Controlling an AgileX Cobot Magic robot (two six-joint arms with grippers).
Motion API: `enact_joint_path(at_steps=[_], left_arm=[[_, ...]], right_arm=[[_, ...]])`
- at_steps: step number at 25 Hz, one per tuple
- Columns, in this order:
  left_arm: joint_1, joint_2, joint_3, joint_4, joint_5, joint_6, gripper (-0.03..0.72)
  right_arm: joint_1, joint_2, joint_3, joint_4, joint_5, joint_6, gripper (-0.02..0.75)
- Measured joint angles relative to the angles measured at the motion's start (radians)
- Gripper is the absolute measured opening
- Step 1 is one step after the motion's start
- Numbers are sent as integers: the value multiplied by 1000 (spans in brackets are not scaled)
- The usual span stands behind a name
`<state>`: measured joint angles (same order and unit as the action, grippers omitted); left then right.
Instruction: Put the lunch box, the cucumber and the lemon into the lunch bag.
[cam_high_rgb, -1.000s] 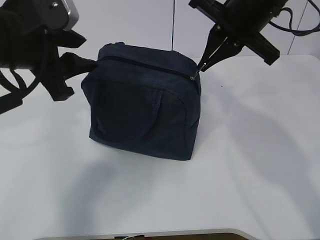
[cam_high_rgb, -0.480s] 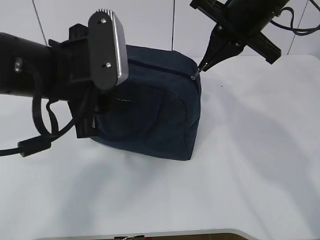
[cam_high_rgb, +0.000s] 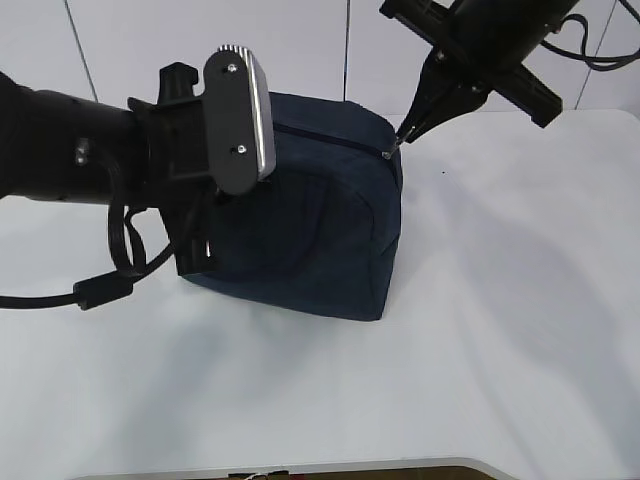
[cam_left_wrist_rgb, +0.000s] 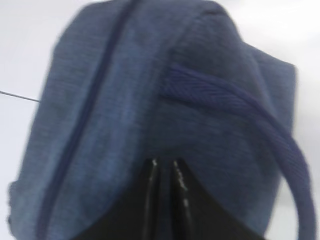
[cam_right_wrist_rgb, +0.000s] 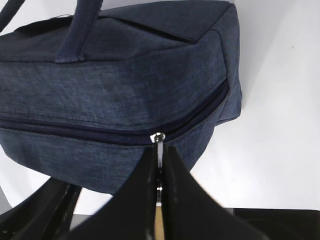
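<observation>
The dark navy lunch bag (cam_high_rgb: 320, 240) stands upright on the white table, its zipper (cam_right_wrist_rgb: 100, 132) closed along the top edge. My right gripper (cam_right_wrist_rgb: 159, 150) is shut on the silver zipper pull (cam_right_wrist_rgb: 158, 142) at the bag's top right corner (cam_high_rgb: 388, 152). My left gripper (cam_left_wrist_rgb: 164, 162) presses against the bag's fabric (cam_left_wrist_rgb: 125, 100) just below a loop handle (cam_left_wrist_rgb: 240, 100), its jaws drawn almost together on a fold of the cloth. The left arm (cam_high_rgb: 100, 160) covers the bag's left side in the exterior view. The lunch box, the cucumber and the lemon are out of view.
White table (cam_high_rgb: 500, 350) spreads around the bag, with its front edge at the bottom of the exterior view. A white panelled wall stands behind. The left arm's black cable (cam_high_rgb: 100, 290) loops down near the table at the left.
The left arm swung in from the far left to the bag's left side, and its jaws closed from wide open onto the fabric. The right gripper stayed on the zipper pull.
</observation>
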<state>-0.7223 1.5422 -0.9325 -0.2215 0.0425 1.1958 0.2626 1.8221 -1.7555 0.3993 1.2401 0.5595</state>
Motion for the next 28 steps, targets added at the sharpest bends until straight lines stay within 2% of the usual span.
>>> enact_joint_path(at_steps=[4, 12, 20, 28], left_arm=[[0, 2, 0, 2, -27, 2, -27], [0, 6, 0, 4, -29, 2, -27], [34, 6, 0, 4, -31, 2, -28], [47, 12, 0, 4, -42, 2, -28]], right_arm=[[0, 0, 0, 0, 0, -4, 5], [0, 0, 0, -25, 0, -12, 4], [0, 0, 0, -72, 0, -21, 4], [0, 0, 67, -91, -2, -49, 4]])
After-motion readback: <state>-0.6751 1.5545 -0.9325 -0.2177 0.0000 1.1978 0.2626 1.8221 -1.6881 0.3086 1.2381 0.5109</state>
